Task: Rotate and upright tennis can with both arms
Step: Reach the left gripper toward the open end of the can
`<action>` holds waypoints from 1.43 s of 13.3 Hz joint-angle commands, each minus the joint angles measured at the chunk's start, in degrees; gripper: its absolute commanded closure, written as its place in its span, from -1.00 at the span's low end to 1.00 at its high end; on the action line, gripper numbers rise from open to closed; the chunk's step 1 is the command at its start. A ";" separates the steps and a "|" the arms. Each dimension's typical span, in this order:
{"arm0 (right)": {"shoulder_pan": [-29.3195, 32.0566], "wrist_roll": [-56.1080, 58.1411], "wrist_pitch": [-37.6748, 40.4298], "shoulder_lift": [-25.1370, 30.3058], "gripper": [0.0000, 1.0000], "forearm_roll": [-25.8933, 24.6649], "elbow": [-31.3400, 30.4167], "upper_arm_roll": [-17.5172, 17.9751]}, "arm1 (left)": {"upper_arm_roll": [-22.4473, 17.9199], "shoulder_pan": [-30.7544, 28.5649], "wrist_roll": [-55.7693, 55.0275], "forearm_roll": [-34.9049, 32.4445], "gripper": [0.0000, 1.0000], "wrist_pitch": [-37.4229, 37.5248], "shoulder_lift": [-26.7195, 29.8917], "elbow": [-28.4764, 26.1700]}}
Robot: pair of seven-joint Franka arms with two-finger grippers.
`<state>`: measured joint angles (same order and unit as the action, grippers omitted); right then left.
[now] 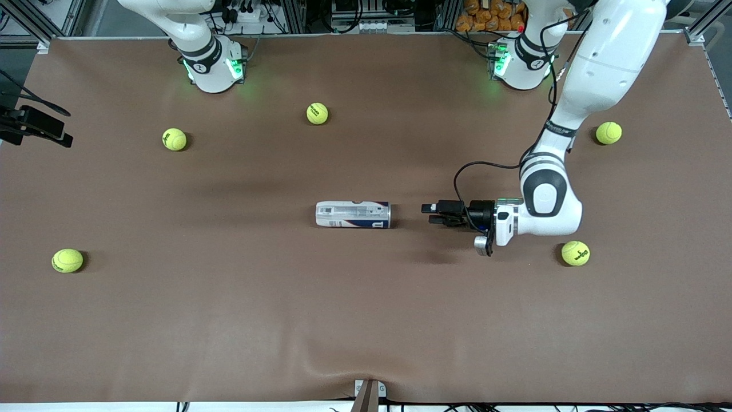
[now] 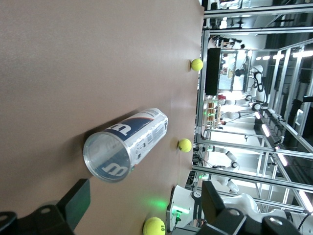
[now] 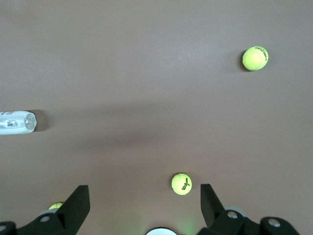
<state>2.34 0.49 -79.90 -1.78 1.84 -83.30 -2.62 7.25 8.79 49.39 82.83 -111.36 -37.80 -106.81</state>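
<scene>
Can lies flat mid-table; left gripper at its 3 o'clock, fingers apart, empty; right gripper waits overhead, fingers apart.

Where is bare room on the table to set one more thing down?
The widest free patch lies nearer the front camera than the tennis can. Crowded: the short stretch from the can to the open left gripper. The right gripper waits open, high.

Tennis can lying mid-table, left gripper beside it
</scene>
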 commanded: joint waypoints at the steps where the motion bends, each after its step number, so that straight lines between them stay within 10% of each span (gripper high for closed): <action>1: 1.18 0.04 0.71 0.55 -1.00 0.18 0.07 0.86 | 1.80 0.00 3.94 5.22 -1.00 -0.35 -1.83 0.19; 19: 1.09 -4.70 0.01 0.28 -1.00 -3.33 1.65 0.95 | 1.98 7.38 12.48 20.87 -1.00 -0.44 -9.57 2.74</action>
<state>2.51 -1.29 -80.19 -1.78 -0.41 -82.13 -2.83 9.25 14.83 61.23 101.11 -111.41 -46.69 -105.20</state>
